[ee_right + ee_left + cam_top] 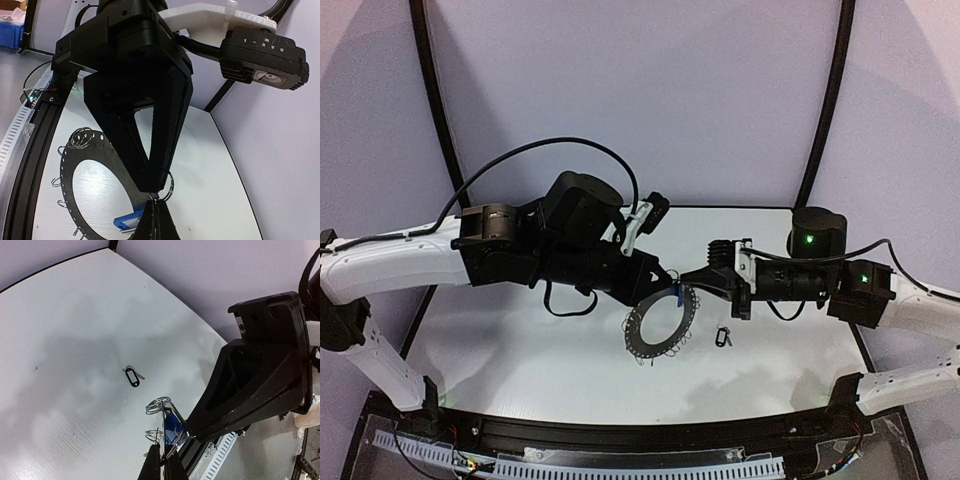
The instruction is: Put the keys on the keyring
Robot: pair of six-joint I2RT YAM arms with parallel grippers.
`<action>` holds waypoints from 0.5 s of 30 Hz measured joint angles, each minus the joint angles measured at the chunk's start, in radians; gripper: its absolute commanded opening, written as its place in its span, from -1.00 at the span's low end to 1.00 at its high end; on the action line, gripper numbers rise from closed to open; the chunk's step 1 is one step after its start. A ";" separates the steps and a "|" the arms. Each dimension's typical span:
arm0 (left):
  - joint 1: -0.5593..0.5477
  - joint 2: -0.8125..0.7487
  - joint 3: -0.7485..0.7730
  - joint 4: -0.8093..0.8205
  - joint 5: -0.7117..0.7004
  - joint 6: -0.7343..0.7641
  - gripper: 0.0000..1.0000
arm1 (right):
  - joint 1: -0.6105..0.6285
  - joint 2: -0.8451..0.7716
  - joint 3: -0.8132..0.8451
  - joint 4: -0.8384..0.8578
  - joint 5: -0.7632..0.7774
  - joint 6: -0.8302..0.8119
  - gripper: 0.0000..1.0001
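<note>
Left pincer (pixel 668 279) and right pincer (pixel 695 279) meet tip to tip, both with jaws closed, over the far right rim of the keyring (pixel 631 330). The pictures do not show whether either one clamps metal or only presses against it. The keyring sits about midway between the left and right edges of the table (pixel 520 350), somewhat nearer the near edge than the far one, its rim fringed with thin wire loops (pixel 647 358). The blue-tagged key (pixel 678 293) hangs right at the meeting point of the two tips, touching or just beside the ring's rim. From the left wrist, its blue tag (pixel 172 427) shows just past that arm's own fingertips (pixel 152 465), with two wire loops (pixel 157 405) beside it and the right pincer's black tips (pixel 192 432) coming in from the right. The black-headed key (pixel 723 337) lies flat on the table, near the ring's right side but apart from it and from both arms.
</note>
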 measured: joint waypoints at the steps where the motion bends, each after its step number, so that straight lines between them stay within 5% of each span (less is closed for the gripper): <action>1: 0.000 0.000 0.000 0.000 0.001 0.001 -0.99 | 0.002 -0.001 0.000 -0.001 0.002 0.002 -0.88; 5: 0.010 -0.005 -0.012 0.006 -0.043 0.011 -0.98 | 0.010 -0.006 0.001 -0.055 -0.034 0.007 -0.71; 8: 0.037 -0.025 -0.063 0.047 -0.100 0.048 -0.99 | 0.022 -0.006 0.005 -0.125 -0.092 0.019 -0.32; 11: 0.048 -0.049 -0.131 0.137 -0.136 0.113 -0.98 | 0.022 -0.002 0.026 -0.192 -0.137 0.019 -0.14; 15: 0.046 -0.090 -0.217 0.252 -0.130 0.212 -0.98 | 0.022 -0.008 0.038 -0.209 -0.130 0.052 0.61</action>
